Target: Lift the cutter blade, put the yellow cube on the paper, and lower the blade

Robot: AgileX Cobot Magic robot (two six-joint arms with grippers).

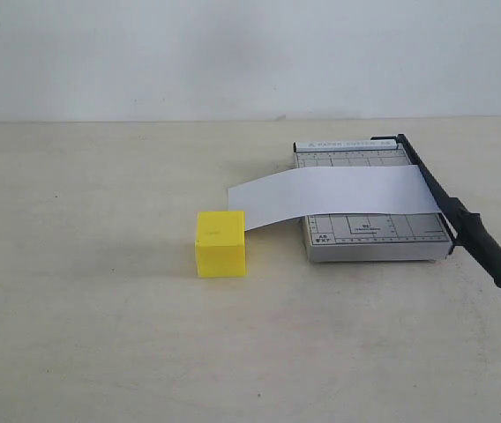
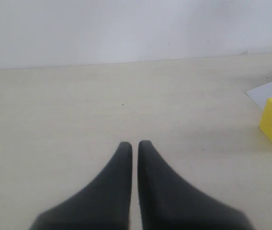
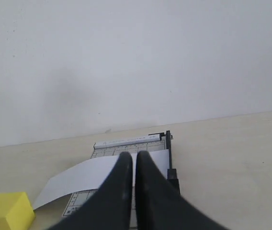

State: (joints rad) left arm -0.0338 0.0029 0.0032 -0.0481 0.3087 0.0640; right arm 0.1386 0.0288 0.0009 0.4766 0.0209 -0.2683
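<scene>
A grey gridded trimmer base (image 1: 370, 236) sat on the pale beige bench (image 1: 100, 335); a plain white wall (image 1: 233, 53) stood behind it.

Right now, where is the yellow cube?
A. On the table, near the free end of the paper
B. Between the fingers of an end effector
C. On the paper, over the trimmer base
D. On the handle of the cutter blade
A: the yellow cube stands on the table beside the trimmer base, next to the overhanging end of the paper.
</scene>
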